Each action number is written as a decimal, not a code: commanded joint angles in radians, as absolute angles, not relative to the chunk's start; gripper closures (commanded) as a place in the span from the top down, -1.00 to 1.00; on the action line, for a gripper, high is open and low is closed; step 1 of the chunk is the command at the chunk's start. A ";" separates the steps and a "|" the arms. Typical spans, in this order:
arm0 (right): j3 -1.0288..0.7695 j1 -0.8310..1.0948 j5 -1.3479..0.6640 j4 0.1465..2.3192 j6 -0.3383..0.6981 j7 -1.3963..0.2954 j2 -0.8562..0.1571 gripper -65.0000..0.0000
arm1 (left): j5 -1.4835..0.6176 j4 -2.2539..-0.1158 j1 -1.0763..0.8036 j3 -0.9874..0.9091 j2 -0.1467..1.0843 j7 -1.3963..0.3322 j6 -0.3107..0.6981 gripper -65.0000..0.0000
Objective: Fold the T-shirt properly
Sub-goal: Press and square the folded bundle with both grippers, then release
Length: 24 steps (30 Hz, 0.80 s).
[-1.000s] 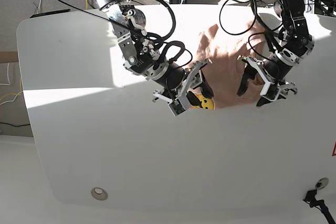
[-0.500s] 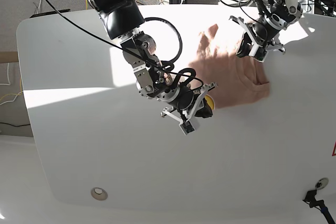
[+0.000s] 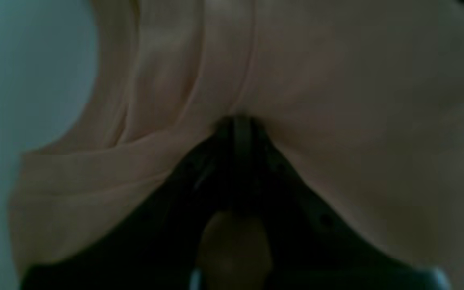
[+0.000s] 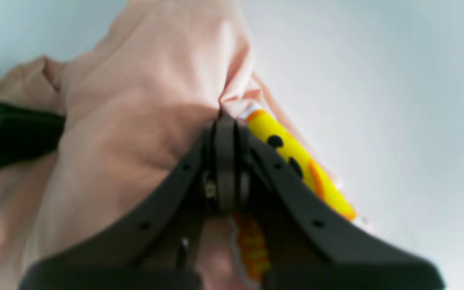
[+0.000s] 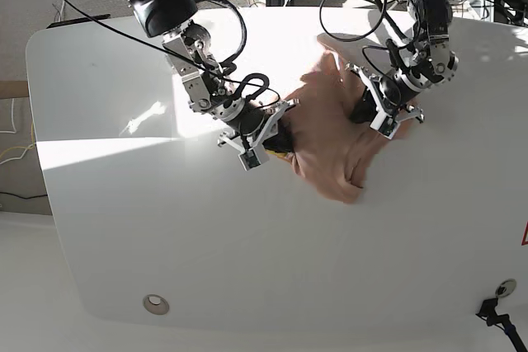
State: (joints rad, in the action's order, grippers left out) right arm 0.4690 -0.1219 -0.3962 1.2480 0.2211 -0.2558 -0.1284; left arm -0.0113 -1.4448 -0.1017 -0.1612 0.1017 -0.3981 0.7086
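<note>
T-shirt [image 5: 334, 142]: salmon-pink, bunched in a rumpled mass on the white table [image 5: 124, 228], strung between the two pincers. A loose lobe of cloth hangs past both of them toward the near edge, ending in a blunt point.

Right gripper [image 4: 224, 121]: pressed together on a fold of the shirt. In its wrist view the two dark fingers [image 4: 175, 177] meet at the tip with cloth gathered tight into the seam between them. The yellow graphic [image 4: 296, 165], with black dots and orange marks, lies just beside the tip on the right of the fingers, running down along the outer finger. Pink cloth billows up and to the left from the pinch. In the base view this pincer [image 5: 276, 133] sits at the shirt's left margin, cloth spreading away from it toward the other arm.

Left gripper [image 3: 236, 125]: also closed, pinching shirt fabric. Wrist view is dim and blurred; dark fingers converge to a point and the cloth puckers right at that point. Hems or seam lines [image 3: 199, 80] curve up and away from the tip; which part of the shirt they belong to, cannot tell. In the base view this pincer [image 5: 381, 113] is at the shirt's right side, cloth touching it.

The two pincers stand apart with the shirt's bulk between them.
</note>
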 commanded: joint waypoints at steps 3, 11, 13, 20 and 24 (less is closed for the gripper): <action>0.470 -0.047 -0.390 1.402 0.226 -0.280 -0.209 -1.00 | 0.051 -1.349 0.018 -0.128 0.105 -0.452 0.698 -1.00; 0.469 0.041 -0.381 1.566 0.213 -0.280 -0.277 -1.00 | 0.050 -1.386 0.153 -0.133 0.105 -0.452 0.698 -1.00; 0.469 0.035 -0.381 1.603 0.177 -0.282 -0.292 -1.00 | 0.050 -1.468 0.116 -0.136 0.116 -0.452 0.698 -1.00; 0.469 -0.050 -0.378 1.630 0.162 -0.282 -0.305 -1.00 | 0.044 -1.696 -0.070 -0.243 0.104 -0.401 0.698 -1.00; 0.467 -0.061 -0.269 1.632 0.147 -0.245 -0.300 -1.00 | 0.045 -1.707 -0.174 -0.352 0.045 -0.159 0.698 -1.00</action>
State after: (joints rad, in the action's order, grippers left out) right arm 0.4732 -0.0444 -0.3092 1.6142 0.1574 -0.2977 -0.2993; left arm 0.0666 -1.6928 -0.1780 -0.3267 0.0441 -0.2428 0.6968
